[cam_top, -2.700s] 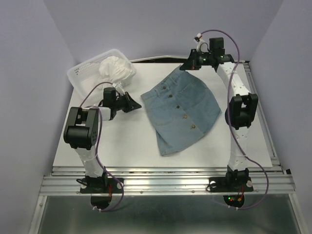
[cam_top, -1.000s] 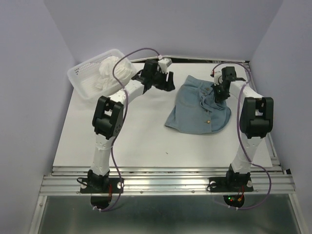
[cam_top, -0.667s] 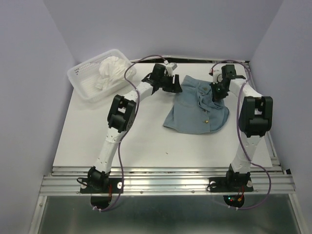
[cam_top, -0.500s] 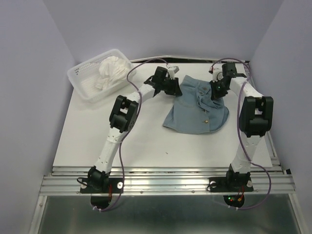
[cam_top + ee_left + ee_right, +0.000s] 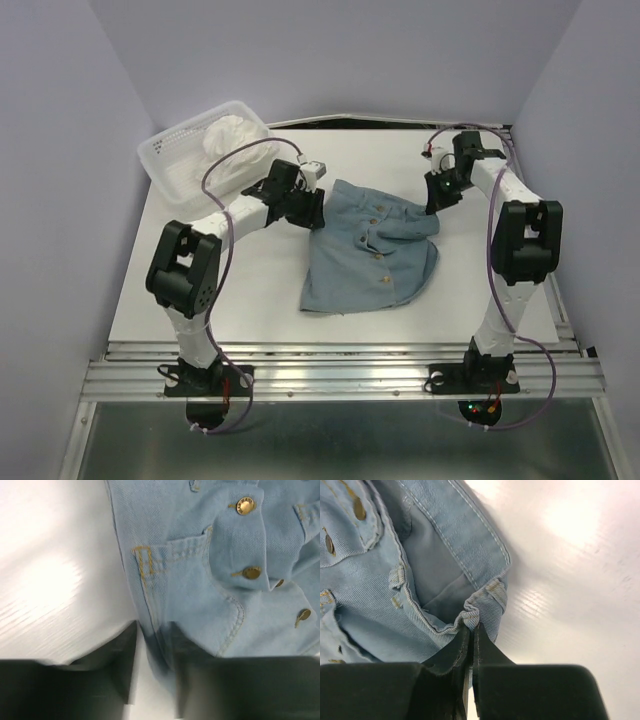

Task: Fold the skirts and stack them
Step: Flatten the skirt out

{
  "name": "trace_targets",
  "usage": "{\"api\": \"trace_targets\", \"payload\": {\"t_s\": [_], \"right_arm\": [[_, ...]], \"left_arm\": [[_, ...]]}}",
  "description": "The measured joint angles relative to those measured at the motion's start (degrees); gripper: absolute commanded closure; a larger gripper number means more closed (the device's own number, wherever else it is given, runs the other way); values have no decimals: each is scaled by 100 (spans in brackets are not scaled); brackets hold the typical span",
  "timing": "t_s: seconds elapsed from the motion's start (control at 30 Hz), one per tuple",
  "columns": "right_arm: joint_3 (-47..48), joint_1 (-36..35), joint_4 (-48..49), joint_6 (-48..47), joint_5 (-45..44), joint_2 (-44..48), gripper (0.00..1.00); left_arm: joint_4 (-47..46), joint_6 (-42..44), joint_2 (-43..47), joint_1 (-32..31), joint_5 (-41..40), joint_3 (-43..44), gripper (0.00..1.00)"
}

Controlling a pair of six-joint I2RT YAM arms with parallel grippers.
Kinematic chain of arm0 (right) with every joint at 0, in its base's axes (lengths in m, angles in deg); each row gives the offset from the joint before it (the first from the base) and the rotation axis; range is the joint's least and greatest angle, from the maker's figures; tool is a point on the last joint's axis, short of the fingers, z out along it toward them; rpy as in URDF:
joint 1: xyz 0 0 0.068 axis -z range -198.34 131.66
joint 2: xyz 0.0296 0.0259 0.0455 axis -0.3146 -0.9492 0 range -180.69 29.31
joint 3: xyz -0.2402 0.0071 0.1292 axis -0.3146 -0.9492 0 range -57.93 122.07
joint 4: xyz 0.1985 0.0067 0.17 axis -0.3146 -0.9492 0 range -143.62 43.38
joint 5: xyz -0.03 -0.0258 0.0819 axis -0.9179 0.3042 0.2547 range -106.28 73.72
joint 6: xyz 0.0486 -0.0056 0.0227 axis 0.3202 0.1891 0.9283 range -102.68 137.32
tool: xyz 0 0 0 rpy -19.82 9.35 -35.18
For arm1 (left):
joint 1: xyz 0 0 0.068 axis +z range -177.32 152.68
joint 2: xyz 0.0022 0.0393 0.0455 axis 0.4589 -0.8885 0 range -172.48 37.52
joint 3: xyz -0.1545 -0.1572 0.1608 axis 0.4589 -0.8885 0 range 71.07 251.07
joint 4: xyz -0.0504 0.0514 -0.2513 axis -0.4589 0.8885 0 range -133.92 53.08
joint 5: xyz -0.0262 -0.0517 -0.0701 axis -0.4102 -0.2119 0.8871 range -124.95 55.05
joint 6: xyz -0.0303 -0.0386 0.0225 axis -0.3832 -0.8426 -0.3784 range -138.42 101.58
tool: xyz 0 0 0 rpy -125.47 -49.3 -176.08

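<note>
Denim is pinched between the closed jaws of your right gripper (image 5: 471, 628): in the right wrist view the black fingertips meet on a bunched corner of the waistband, low in the middle of the frame, with bare white table (image 5: 570, 555) to the right of it. Your left gripper (image 5: 152, 630) sits at the bottom of its own wrist view with its blurred fingers a little apart and the side edge of the cloth running down between them; you cannot tell from this view whether they are pinching it. Both grippers are on the same denim skirt (image 5: 370, 262), a pale blue one with a row of brass buttons down the front. From above it lies in the middle of the frame, waist toward the top and hem toward the bottom, its upper right part rumpled over itself. Your left gripper is at its left side edge, below the waist, and your right gripper at its upper right corner. The white skirt (image 5: 228, 135) sits crumpled in the white mesh basket (image 5: 165, 168) at the upper left, well apart from the denim one.
</note>
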Motion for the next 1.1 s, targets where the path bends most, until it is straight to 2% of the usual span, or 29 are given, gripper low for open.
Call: {"api": "trace_targets", "payload": {"t_s": [0.1,0.2,0.27,0.47,0.67,0.9,1.1], "right_arm": [[-107,2,-57,2,72,17,99],[-72,4,-42,7,118,-39,99],[20,4,-17,31,136,-151,99],[483,2,131,46,-76,-944,99],[459,0,249,33,-249,-1003,99],[503,0,302,81,-306,-1040,99],[610,2,313,92,-343,-1110,99]], "left_arm": [[37,356,629,247,122,-503,18],[-101,369,938,732,483,-879,18],[-170,295,826,984,614,-793,19],[-549,-94,-560,1036,979,750,36],[-920,-581,-2044,953,1209,2203,39],[-1172,-1106,-2887,901,1523,2723,44],[-1591,-1513,-3112,828,1825,2841,47]]}}
